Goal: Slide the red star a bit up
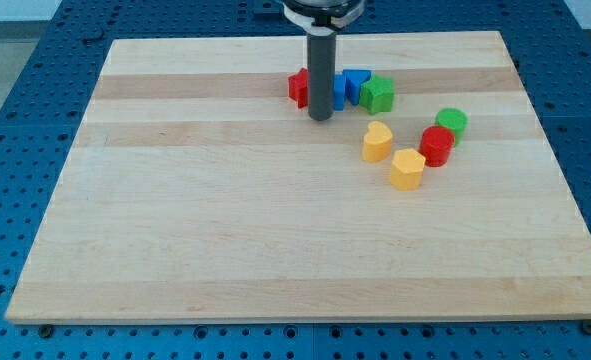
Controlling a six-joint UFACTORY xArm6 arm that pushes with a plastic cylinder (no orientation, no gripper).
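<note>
The red star (298, 87) lies near the top middle of the wooden board (225, 220), partly hidden behind my rod. My tip (320, 117) rests on the board just below and to the right of the red star, close to it. Blue blocks (353, 85) sit right of the rod, one of them partly hidden behind it. A green star-like block (378, 94) touches the blue ones on their right.
A yellow heart (377, 142) and a yellow hexagon-like block (407, 169) lie to the right of centre. A red cylinder (437, 146) and a green cylinder (451, 123) stand beside them, further right.
</note>
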